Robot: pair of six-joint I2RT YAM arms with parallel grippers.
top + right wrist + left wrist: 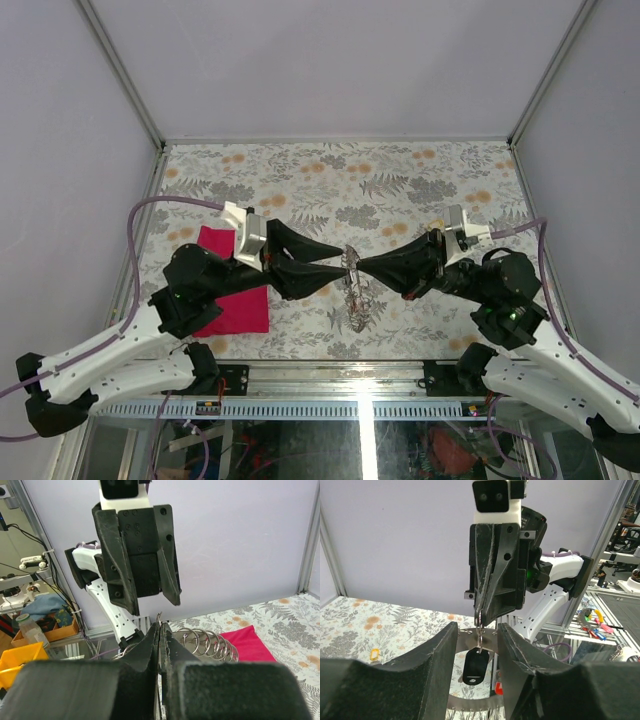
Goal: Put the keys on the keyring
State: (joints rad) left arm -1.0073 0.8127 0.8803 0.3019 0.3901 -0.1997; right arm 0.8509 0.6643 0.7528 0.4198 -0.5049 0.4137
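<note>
My right gripper [360, 270] is shut on a small wire ring [160, 621]. A black-headed key [476, 666] hangs from that ring, seen in the left wrist view below the right gripper [481, 614]. My left gripper [340, 262] is open, its fingers [440, 660] on either side of the hanging key without touching it. The keyring [356, 297], a silvery curved band with several wire loops [212, 640], hangs from my right gripper, well above the table. A yellow-headed key [375, 654] lies on the table.
A magenta cloth [235, 290] lies under the left arm and shows behind the loops in the right wrist view [250, 639]. The floral table top [330, 180] is walled by grey panels; its near edge is a metal rail [350, 372].
</note>
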